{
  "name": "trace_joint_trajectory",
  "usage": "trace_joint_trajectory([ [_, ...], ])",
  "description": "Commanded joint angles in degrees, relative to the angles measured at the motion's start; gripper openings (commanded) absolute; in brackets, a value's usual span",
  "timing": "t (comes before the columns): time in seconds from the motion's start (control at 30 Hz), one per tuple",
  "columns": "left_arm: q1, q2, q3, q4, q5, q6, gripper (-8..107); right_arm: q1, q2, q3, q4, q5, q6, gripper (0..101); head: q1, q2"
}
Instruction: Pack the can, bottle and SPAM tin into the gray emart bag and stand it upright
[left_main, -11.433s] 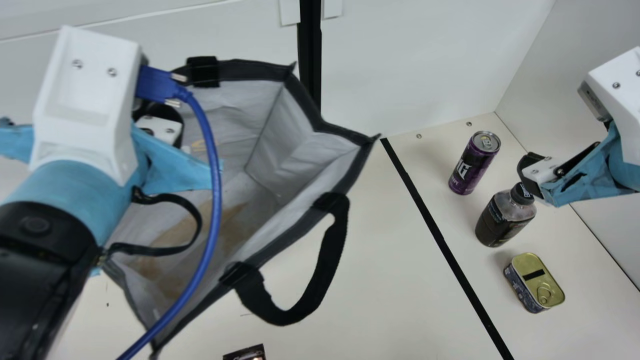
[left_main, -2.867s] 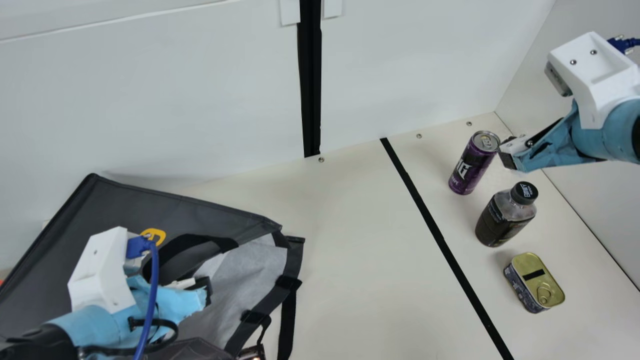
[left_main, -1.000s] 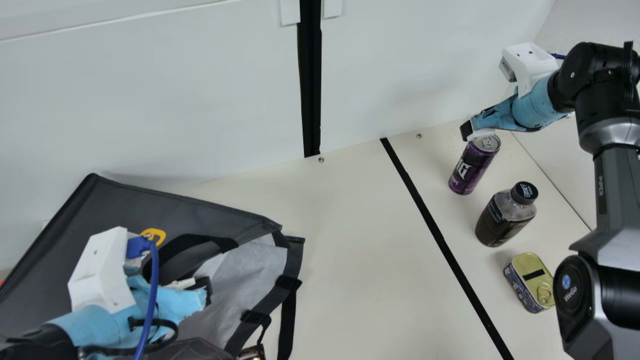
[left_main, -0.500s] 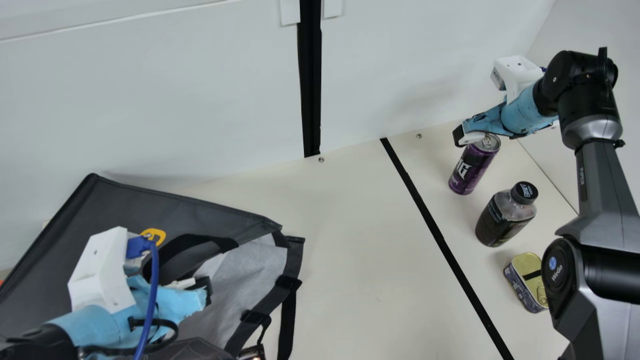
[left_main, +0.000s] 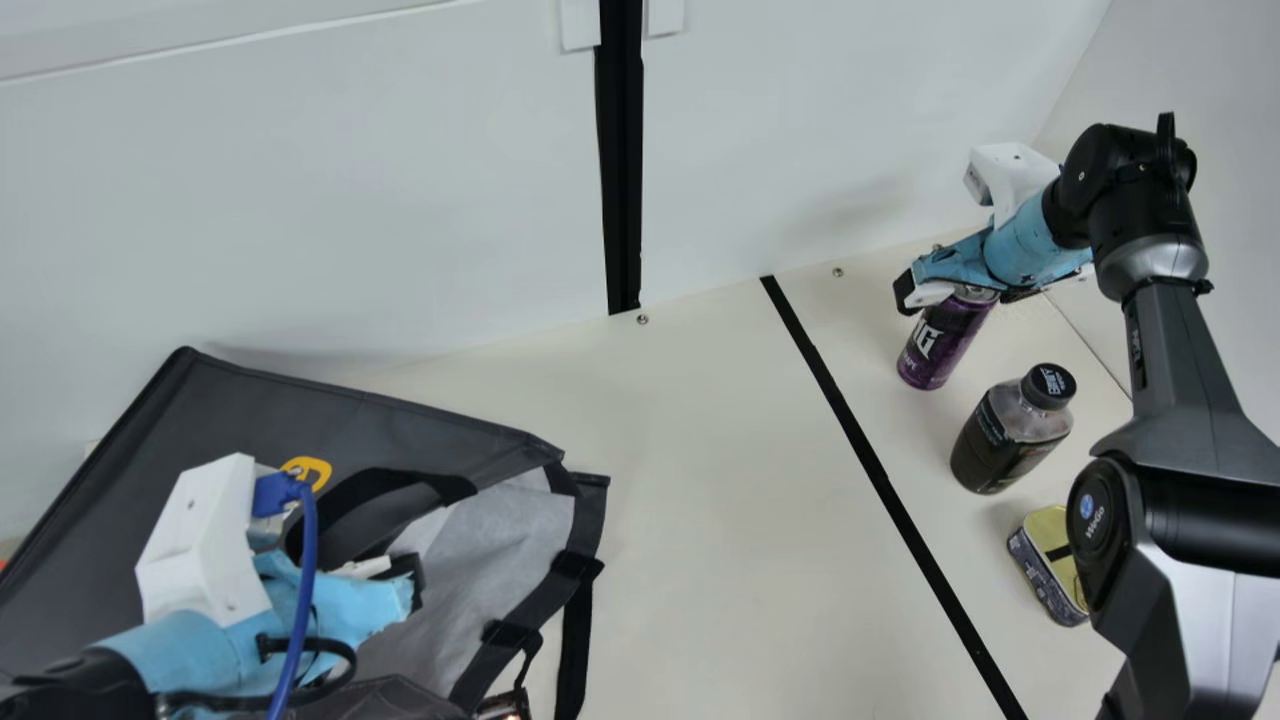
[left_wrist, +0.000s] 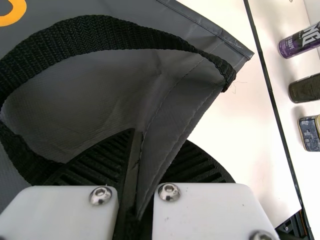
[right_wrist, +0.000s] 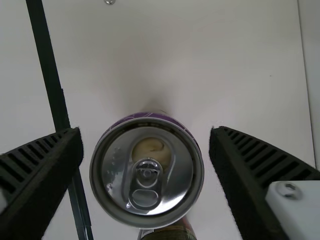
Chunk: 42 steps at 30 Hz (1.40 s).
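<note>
Right of the middle in the main view, a purple can (left_main: 937, 350) stands upright on the cream table (left_main: 740, 500). The right gripper (left_main: 957, 295) is at its top, coming from the right and covering part of the rim. Its pincer is spread: in the right wrist view, the silver lid with its pull tab sits between two ribbed fingers, with a gap on either side.

Below and to the right of the can stands a dark bottle (left_main: 1000, 440) with a black cap, near it but apart. Lower still, at the lower right, is the SPAM tin (left_main: 1042, 575); the right arm (left_main: 1180, 430) crosses in front and hides its right side. A black tape line (left_main: 865, 450) slants down the table, between these three and the bag.

The gray emart bag (left_main: 130, 440) spreads over the lower left, slumped, its pale lining open toward the right. A black handle (left_main: 573, 645) hangs at its right edge, and another strap (left_main: 370, 485) loops over the gray side. The left gripper (left_main: 405, 583) lies in front of the bag, its arm blocking part of it; in the left wrist view, its fingers pinch a fold of the fabric.
</note>
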Motion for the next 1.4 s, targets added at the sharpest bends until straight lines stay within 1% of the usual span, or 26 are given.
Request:
trace_joint_trajectory([
  [0.0, 0.0, 0.0, 0.0, 0.0, 0.0, 0.0, -8, -0.04, 0.3, -0.11, 0.0, 0.04, -0.23, 62, -1.39, -0.05],
  [0.3, 0.0, 0.0, 0.0, 0.0, 0.0, 0.0, -8, -0.08, 0.66, -1.02, 0.25, 0.04, -0.95, 1, -1.39, -0.05],
  [0.33, 0.0, 0.0, 0.0, 0.0, 0.0, 0.0, -8, -0.11, 0.53, -1.05, 0.29, 0.04, -1.05, 0, -1.39, -0.05],
  [0.57, 0.0, 0.0, 0.0, 0.0, 0.0, 0.0, -8, -0.26, -1.55, -0.52, 0.61, 0.04, -1.93, 0, -1.39, -0.05],
  [0.77, 0.0, 0.0, 0.0, 0.0, 0.0, 0.0, -8, -0.11, -4.83, 1.44, 0.74, 0.04, -2.81, 0, -1.39, -0.05],
  [1.03, 0.0, 0.0, 0.0, 0.0, 0.0, 0.0, -8, 0.39, -11.02, 6.22, 0.88, 0.04, -4.69, 0, -1.39, -0.05],
  [1.37, 0.0, 0.0, 0.0, 0.0, 0.0, 0.0, -8, 2.07, -20.13, 14.17, 0.45, 0.04, -6.86, 0, -1.39, -0.05],
])
